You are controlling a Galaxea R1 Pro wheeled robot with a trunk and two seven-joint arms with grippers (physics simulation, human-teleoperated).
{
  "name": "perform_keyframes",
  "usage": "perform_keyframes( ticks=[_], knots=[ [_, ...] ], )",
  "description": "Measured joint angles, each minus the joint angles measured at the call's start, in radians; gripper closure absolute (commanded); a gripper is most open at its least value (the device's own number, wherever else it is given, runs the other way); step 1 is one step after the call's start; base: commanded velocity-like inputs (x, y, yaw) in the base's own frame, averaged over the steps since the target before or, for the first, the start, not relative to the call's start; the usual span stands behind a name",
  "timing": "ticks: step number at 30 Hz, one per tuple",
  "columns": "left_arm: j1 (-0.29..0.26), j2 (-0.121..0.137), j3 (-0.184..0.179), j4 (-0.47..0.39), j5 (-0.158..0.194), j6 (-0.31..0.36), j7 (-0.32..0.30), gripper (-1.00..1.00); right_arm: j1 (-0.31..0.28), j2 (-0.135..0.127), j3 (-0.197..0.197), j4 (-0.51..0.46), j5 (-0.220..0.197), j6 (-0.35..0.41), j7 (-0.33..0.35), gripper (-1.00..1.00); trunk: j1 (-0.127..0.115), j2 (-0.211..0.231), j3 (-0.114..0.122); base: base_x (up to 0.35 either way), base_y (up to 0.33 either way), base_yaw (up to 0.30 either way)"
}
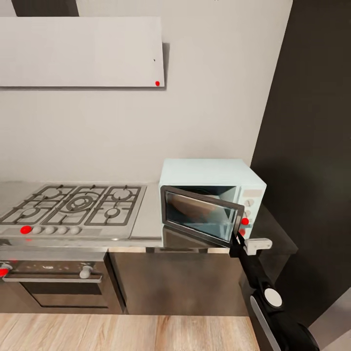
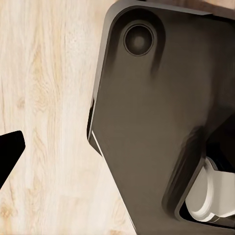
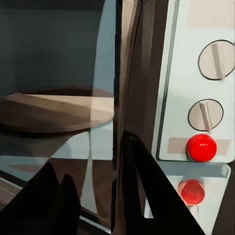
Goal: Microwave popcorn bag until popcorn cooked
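Note:
The pale mint-blue microwave (image 1: 209, 173) stands on the grey countertop (image 1: 146, 222), to the right of the hob. Its dark glass door (image 1: 200, 214) is ajar, hinged at the left with the free edge swung outward. My right gripper (image 1: 238, 240) is at the lower end of that free edge. In the right wrist view the right gripper (image 3: 95, 186) is open, its dark fingers (image 3: 147, 196) standing on either side of the door edge (image 3: 117, 98). Inside lies a brown turntable (image 3: 49, 110) with nothing on the part I see. The popcorn bag and the popcorn are out of view.
A gas hob (image 1: 73, 204) and a built-in oven (image 1: 53, 282) lie left of the microwave, under a flat white hood (image 1: 80, 51). A tall dark cabinet (image 1: 312, 146) rises at the right. The left wrist view shows one dark fingertip (image 2: 10, 152), wood floor and my dark base (image 2: 156, 122).

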Motion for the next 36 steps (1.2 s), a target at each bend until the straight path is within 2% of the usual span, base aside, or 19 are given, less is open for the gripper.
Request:
perform_keyframes(
  ticks=[7,23,24,26,36],
  knots=[
    [0.000,-0.003,-0.002,0.000,0.000,-0.001,0.000,-1.00,0.000,-0.030,0.036,0.003,0.053,-0.015,-0.029,1.00,0.000,0.000,0.000,0.000,0.000,0.000],
    [0.000,-0.003,-0.003,0.000,0.000,0.000,0.000,-1.00,0.000,-0.031,0.096,0.007,0.074,-0.029,-0.124,1.00,0.000,0.000,0.000,-0.028,0.000,0.000],
    [0.000,-0.003,-0.003,0.000,0.000,0.000,0.000,-1.00,0.001,-0.031,0.043,0.006,-0.005,-0.030,-0.003,-1.00,0.000,0.000,0.000,-0.001,0.000,0.000],
    [0.000,-0.003,-0.003,0.000,0.000,0.000,0.000,-1.00,0.000,-0.031,-0.011,0.003,-0.009,-0.030,0.009,-1.00,0.000,0.000,0.000,0.000,0.000,0.000],
    [0.000,-0.004,-0.003,0.000,0.000,0.001,0.000,-1.00,0.000,-0.031,-0.015,0.003,-0.013,-0.031,0.008,-1.00,0.000,0.000,0.000,-0.012,0.000,0.000]
  ],
)
